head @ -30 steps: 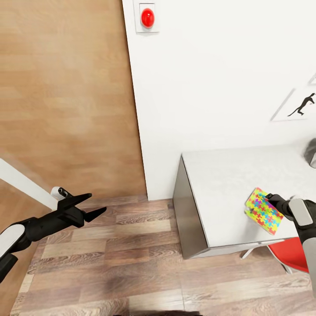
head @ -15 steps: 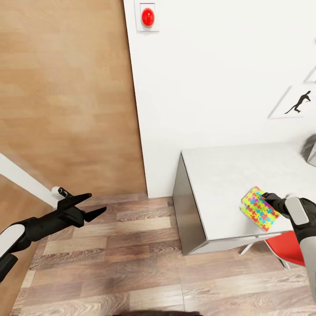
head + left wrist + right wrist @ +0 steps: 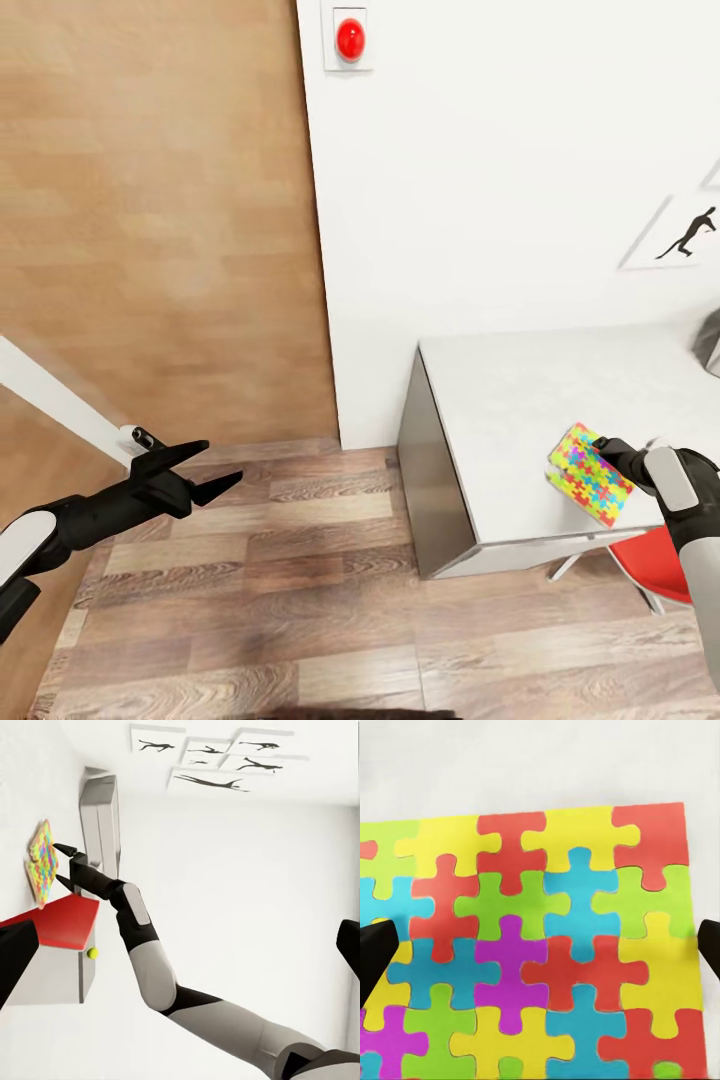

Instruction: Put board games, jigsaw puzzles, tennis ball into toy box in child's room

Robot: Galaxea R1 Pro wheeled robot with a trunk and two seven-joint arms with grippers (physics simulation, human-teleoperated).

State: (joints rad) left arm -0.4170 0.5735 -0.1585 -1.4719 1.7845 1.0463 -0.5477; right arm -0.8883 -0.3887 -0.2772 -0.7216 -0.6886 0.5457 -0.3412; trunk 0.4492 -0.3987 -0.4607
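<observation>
A jigsaw puzzle (image 3: 583, 472) box in bright interlocking colours sits near the front edge of the pale grey table (image 3: 500, 400). My right gripper (image 3: 603, 452) is open, its fingers spread against the printed face of the jigsaw puzzle (image 3: 540, 945). Seen from the left wrist, the jigsaw puzzle (image 3: 41, 862) is edge-on at the right gripper (image 3: 60, 864). My left gripper (image 3: 210, 472) hangs open over the wood floor, far left of the table. A grey shape (image 3: 711, 342) at the table's far right looks like the toy box. The small tennis ball (image 3: 92, 953) shows beside a grey panel.
A red chair (image 3: 660, 565) stands tucked at the table's front right. A white wall with a red button plate (image 3: 350, 38) and a silhouette picture (image 3: 688, 232) rises behind the table. A wooden panel (image 3: 150, 220) fills the left.
The right gripper and the puzzle box have crept slightly left along the table's front edge. The head view has shifted a little. The left arm has stayed put.
</observation>
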